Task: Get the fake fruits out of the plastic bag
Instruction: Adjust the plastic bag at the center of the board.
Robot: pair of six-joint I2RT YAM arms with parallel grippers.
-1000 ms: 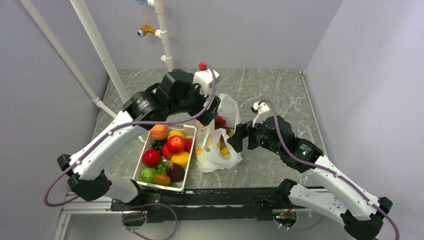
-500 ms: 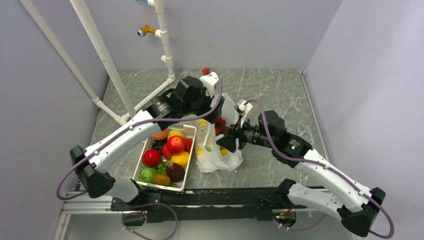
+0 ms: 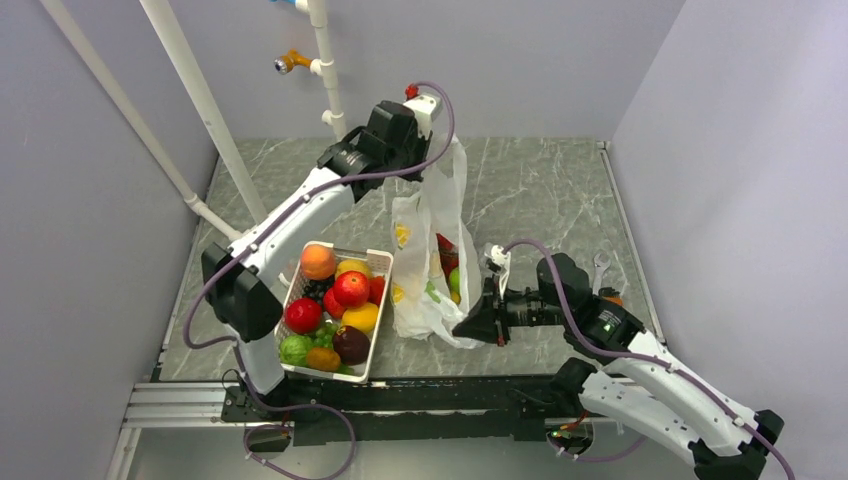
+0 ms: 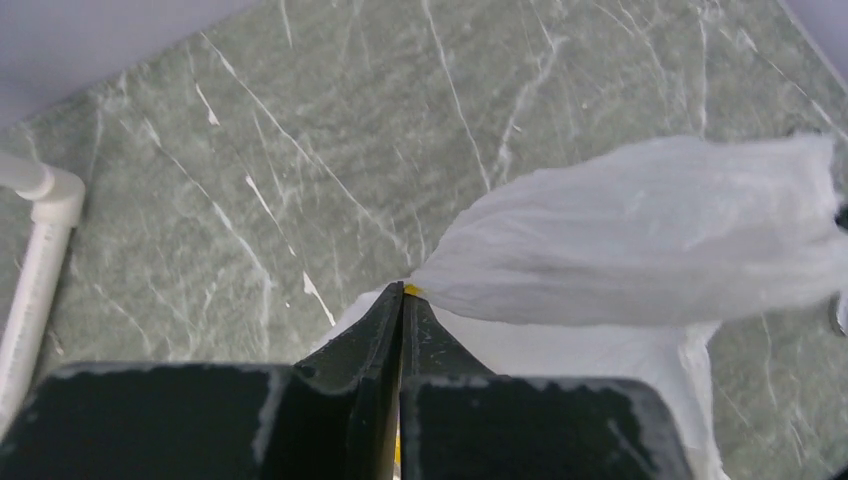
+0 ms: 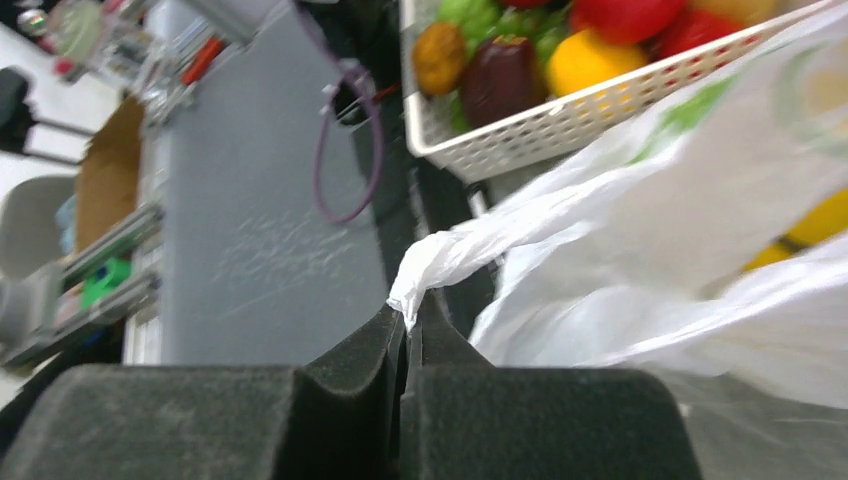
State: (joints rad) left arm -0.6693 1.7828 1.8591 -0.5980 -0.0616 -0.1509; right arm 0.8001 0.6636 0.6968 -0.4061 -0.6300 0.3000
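Between left gripper (image 4: 402, 290) and right gripper (image 5: 408, 316), both pinching it, stretches the plastic bag (image 3: 420, 310).

My overhead camera sits high behind the rig, tilted down across the whole table (image 3: 540, 190) toward the back wall (image 3: 520, 60). The left wrist camera looks obliquely down, close over the bag (image 3: 425, 300). The right wrist camera rides low, looking leftward along the table's near edge, with the basket (image 5: 600, 105) at upper right. I see the bag in all three.
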